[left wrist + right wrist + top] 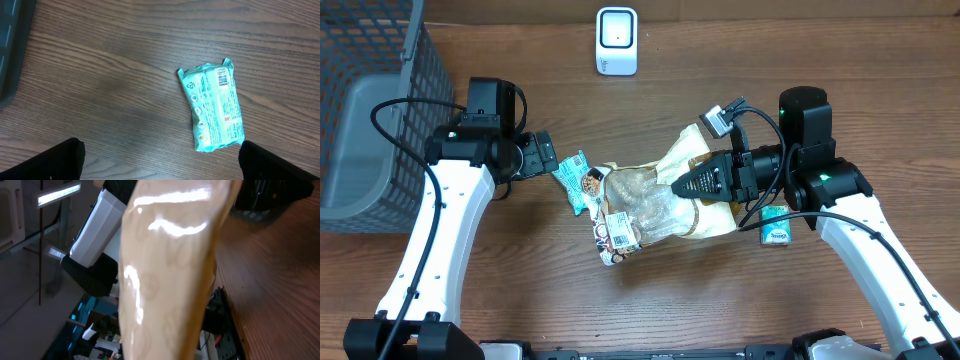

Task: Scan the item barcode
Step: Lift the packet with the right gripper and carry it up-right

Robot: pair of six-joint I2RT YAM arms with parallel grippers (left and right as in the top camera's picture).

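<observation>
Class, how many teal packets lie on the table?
2: the left teal packet before the left gripper, the right teal packet beside the right arm; the bag may hide more.

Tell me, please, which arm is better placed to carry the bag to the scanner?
Right: the right gripper is shut on the bag; the open left gripper hovers over a teal packet.

Left claw [542, 153], right claw [682, 183] black; arms [435, 235] white, cables [395, 105] black.
</observation>
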